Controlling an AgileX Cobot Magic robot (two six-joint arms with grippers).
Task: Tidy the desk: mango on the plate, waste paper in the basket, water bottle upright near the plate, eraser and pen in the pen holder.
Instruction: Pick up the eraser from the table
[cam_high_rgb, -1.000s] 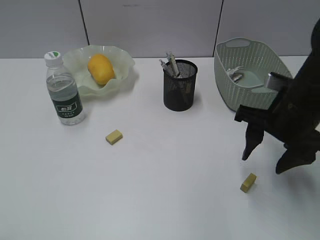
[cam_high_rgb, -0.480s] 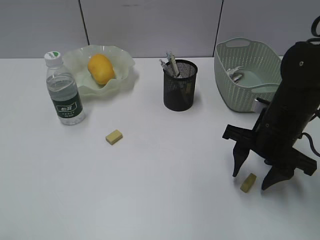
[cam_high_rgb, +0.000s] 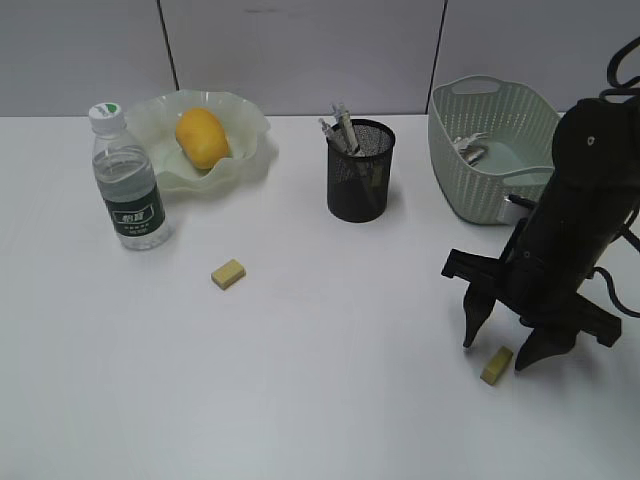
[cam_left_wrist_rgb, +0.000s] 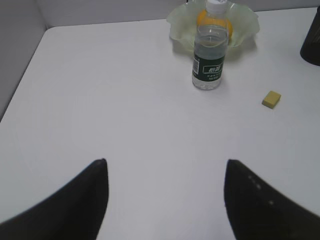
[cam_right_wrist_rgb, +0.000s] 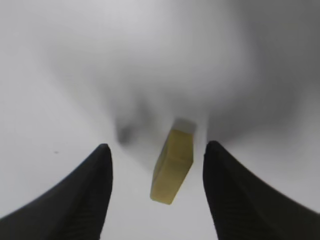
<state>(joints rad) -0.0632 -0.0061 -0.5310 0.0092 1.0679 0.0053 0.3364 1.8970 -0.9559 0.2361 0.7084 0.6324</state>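
- right gripper (cam_high_rgb: 500, 345) low over the surface (cam_high_rgb: 320, 400), jaws apart, straddling a yellow eraser (cam_high_rgb: 496, 365), no contact visible
- left gripper (cam_left_wrist_rgb: 165, 200) jaws released, holding nothing
- second eraser (cam_high_rgb: 228, 273) at 4 o'clock from water bottle (cam_high_rgb: 128, 180), which stands upright
- mango (cam_high_rgb: 201, 137) in plate (cam_high_rgb: 250, 130)
- pens (cam_high_rgb: 340, 128) in pen holder (cam_high_rgb: 359, 172)
- waste paper (cam_high_rgb: 468, 148) in basket (cam_high_rgb: 490, 150), 12 o'clock of right gripper

White desk (cam_high_rgb: 300, 400), scattered tidy-up items.

The water bottle (cam_left_wrist_rgb: 212, 47) hides part of the mango (cam_left_wrist_rgb: 202, 18) in the left wrist view.
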